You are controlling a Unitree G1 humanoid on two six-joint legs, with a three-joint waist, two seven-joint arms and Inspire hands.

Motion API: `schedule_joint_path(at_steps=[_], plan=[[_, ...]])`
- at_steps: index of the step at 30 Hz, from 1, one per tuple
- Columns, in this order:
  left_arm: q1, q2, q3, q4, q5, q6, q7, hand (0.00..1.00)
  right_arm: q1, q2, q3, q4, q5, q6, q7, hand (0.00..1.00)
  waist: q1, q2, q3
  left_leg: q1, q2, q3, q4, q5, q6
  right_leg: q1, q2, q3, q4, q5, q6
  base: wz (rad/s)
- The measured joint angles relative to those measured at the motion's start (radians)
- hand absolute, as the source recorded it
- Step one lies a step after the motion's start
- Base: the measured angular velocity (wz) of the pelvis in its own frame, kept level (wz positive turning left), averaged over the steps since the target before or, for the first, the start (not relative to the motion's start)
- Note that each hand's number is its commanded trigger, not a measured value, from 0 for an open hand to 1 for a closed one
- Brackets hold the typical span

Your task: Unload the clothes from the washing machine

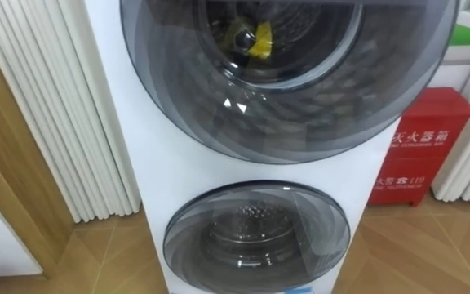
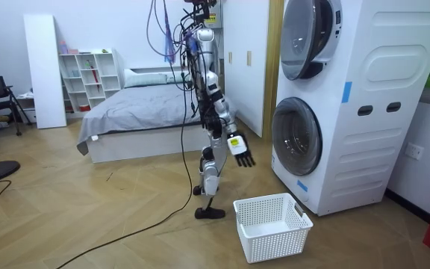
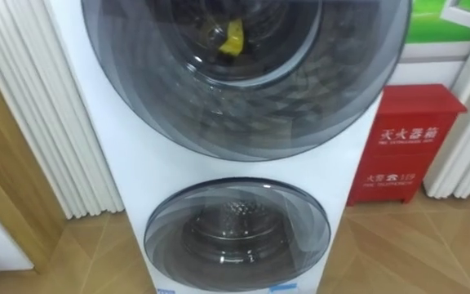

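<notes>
Head eyes near washer [image 1: 137,155] (room view afar)

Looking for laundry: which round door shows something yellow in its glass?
The upper door: a yellow patch shows there; the lower door shows bare drum.

Illumination: bright, even, indoor; source probably overhead. Upper door glass [image 1: 300,106] shows small white glare spots and faint reflections, as does lower door glass [image 1: 255,237]. Floor [image 2: 88,217] shadows soft.
</notes>
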Motion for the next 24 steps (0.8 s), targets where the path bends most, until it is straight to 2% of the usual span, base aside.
schedule_joint_path(at_steps=[4,9,13,15,20,22,24], plan=[[-0.016,0.002,0.018,0.000,0.000,-0.018,-0.003,0.00,-0.053,-0.015,-0.029,-0.125,-0.019,-0.003,-0.081,0.00,0.002,-0.011,0.0005,0.001,-0.001,0.004,0.000,0.000,0.000,-0.001,-0.001,0.002,-0.001,-0.001,0.001,-0.01],[-0.012,0.005,0.017,0.002,-0.028,-0.013,-0.006,0.00,-0.106,-0.022,-0.033,-0.348,-0.028,-0.004,-0.181,0.00,0.003,-0.021,0.0002,0.002,-0.005,0.006,0.001,0.002,0.003,-0.002,-0.004,0.006,-0.001,-0.002,0.004,0.00],[0.012,0.021,-0.007,-0.008,-0.026,-0.005,-0.005,0.00,-0.115,-0.029,-0.034,-0.554,-0.024,-0.008,-0.234,0.00,0.008,-0.021,-0.0065,-0.010,-0.004,0.006,0.003,0.002,0.003,-0.017,-0.003,0.004,0.004,-0.002,0.004,0.00],[0.017,0.026,-0.007,-0.008,-0.024,-0.002,0.000,0.00,-0.124,-0.033,-0.034,-0.591,-0.010,-0.011,-0.249,0.00,0.010,-0.026,-0.0035,-0.008,-0.003,0.005,0.003,0.002,0.003,-0.017,-0.003,0.004,0.002,-0.002,0.004,0.00],[0.032,0.031,-0.007,-0.036,-0.018,0.009,0.006,0.00,-0.126,-0.038,-0.034,-0.695,-0.001,-0.014,-0.289,0.00,0.021,-0.035,-0.0028,-0.015,-0.003,0.005,0.002,0.002,0.003,-0.023,-0.004,-0.006,0.004,-0.002,0.004,0.00],[0.032,0.033,-0.004,-0.059,-0.018,0.013,-0.001,0.00,-0.149,-0.059,-0.034,-0.737,-0.002,-0.014,-0.283,0.00,0.022,-0.040,-0.0005,-0.029,-0.004,0.004,0.004,0.003,0.003,-0.032,-0.004,-0.007,0.004,-0.002,0.004,0.00],[0.031,0.034,-0.005,-0.065,-0.018,0.013,-0.010,0.00,-0.172,-0.073,-0.034,-0.741,-0.001,-0.014,-0.285,0.00,0.025,-0.043,-0.0025,-0.027,-0.004,0.004,0.004,0.003,0.003,-0.029,-0.004,-0.008,0.004,-0.002,0.004,0.00]])
